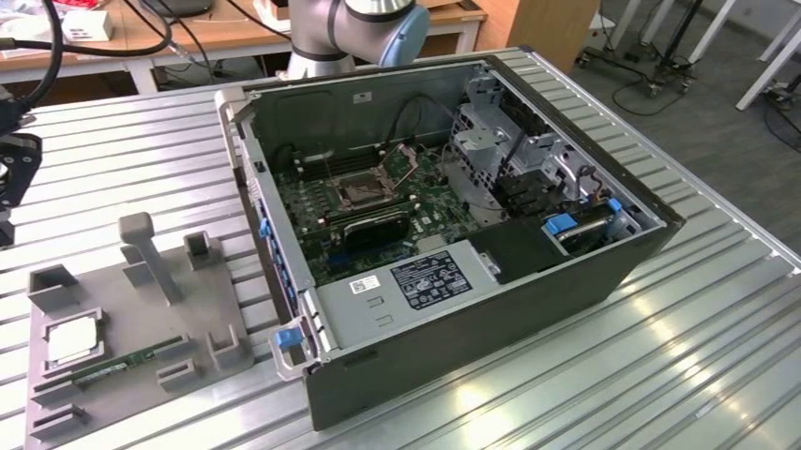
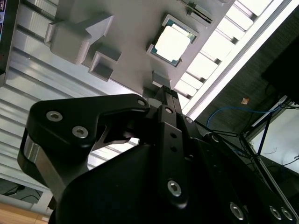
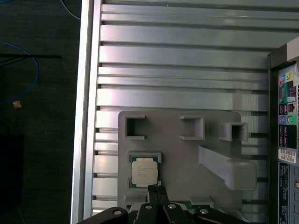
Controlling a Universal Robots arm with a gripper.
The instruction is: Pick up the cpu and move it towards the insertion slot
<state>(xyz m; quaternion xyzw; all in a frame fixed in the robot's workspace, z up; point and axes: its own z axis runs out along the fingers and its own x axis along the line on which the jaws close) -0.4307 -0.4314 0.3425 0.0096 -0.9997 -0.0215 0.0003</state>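
The cpu (image 3: 144, 170) is a flat square chip with a silver top. It lies in a square recess of the grey fixture plate (image 3: 177, 154). In the exterior view the cpu (image 1: 73, 339) is at the left, on the plate's near side. My gripper (image 3: 156, 189) hangs above the plate, its tips well above the cpu's height, shut with nothing held. In the second wrist view the black fingers (image 2: 163, 95) are pressed together, with the cpu (image 2: 173, 42) beyond them. The insertion slot (image 1: 363, 190) is a square socket on the green board inside the open computer case (image 1: 501, 309).
A green memory stick (image 1: 119, 366) lies on the fixture plate beside the cpu. Grey holders and a tall post (image 1: 144, 253) rise from the plate. The slatted metal table's edge (image 3: 86, 116) runs near the plate, with dark floor and a blue cable beyond.
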